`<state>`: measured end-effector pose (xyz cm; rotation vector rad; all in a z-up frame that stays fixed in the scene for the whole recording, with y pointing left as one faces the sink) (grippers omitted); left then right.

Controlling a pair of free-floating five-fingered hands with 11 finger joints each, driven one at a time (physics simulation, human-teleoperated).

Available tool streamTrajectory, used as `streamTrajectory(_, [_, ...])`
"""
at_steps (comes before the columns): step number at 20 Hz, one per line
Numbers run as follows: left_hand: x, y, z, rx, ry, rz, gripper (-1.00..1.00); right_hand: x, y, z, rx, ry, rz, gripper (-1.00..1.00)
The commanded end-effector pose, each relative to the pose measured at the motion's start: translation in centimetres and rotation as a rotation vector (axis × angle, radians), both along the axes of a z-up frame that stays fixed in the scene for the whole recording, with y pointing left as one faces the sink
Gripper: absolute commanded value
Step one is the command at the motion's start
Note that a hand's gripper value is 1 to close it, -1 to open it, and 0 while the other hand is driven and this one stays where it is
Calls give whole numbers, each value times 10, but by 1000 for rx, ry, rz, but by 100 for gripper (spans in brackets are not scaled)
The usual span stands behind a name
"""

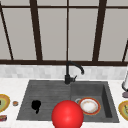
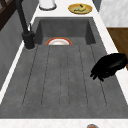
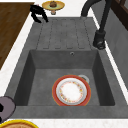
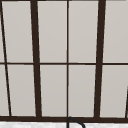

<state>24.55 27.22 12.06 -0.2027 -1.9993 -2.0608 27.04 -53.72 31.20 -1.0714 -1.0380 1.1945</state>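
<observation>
Black left hand (image 1: 36, 105) over the grey drainboard (image 1: 47, 96) of the sink, near its front edge, fingers curled downward and holding nothing; seen also in the left side view (image 2: 110, 65) and far off in the right side view (image 3: 37, 12). Touching the drainboard or hovering just above it: cannot tell. Off to the hand's right, down in the basin (image 3: 40, 82), a white plate with an orange-red rim (image 1: 89, 105), lying flat near the drain. Between hand and plate in the front view, a large red sphere (image 1: 67, 115) at the sink's front edge. Behind and to the right of the hand, black faucet (image 1: 71, 72) at the back rim. To the hand's left on the white counter (image 1: 10, 85), a yellow plate (image 1: 3, 102) and a small round brownish thing (image 1: 15, 103) just beside it. Well to the right beyond the basin, another yellow plate (image 1: 124, 109).
</observation>
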Motion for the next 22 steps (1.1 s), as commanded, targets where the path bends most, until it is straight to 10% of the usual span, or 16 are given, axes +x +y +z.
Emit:
streamTrajectory(1, [0, 0, 0, 0, 0, 0, 0, -3, -16, -30, 10, 4, -73, 100])
streamTrajectory(14, [0, 0, 0, 0, 0, 0, 0, -7, -31, -109, -56, 102, -310, 100])
streamTrajectory(22, [0, 0, 0, 0, 0, 0, 0, 16, -33, -151, -93, 182, -289, 100])
